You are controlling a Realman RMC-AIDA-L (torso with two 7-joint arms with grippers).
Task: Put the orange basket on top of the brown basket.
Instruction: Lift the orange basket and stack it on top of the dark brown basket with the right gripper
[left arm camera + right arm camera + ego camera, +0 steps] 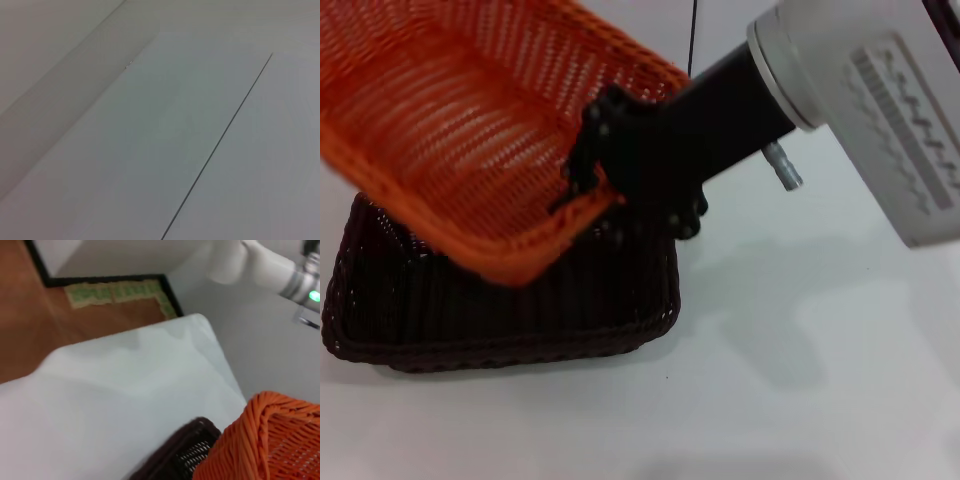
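Note:
The orange basket (pixel 470 130) hangs tilted in the air in the head view, its low corner dipping over the brown basket (pixel 500 310), which stands on the white table. My right gripper (pixel 588 190) is shut on the orange basket's braided rim at its right side. In the right wrist view the orange basket's corner (pixel 270 440) shows above the brown basket's rim (pixel 192 440). My left gripper is out of sight; its wrist view shows only bare pale surface.
The white table (pixel 800 360) spreads to the right and front of the baskets. In the right wrist view the table's far edge (pixel 125 337) borders a brown floor with a green-patterned mat (pixel 115 292).

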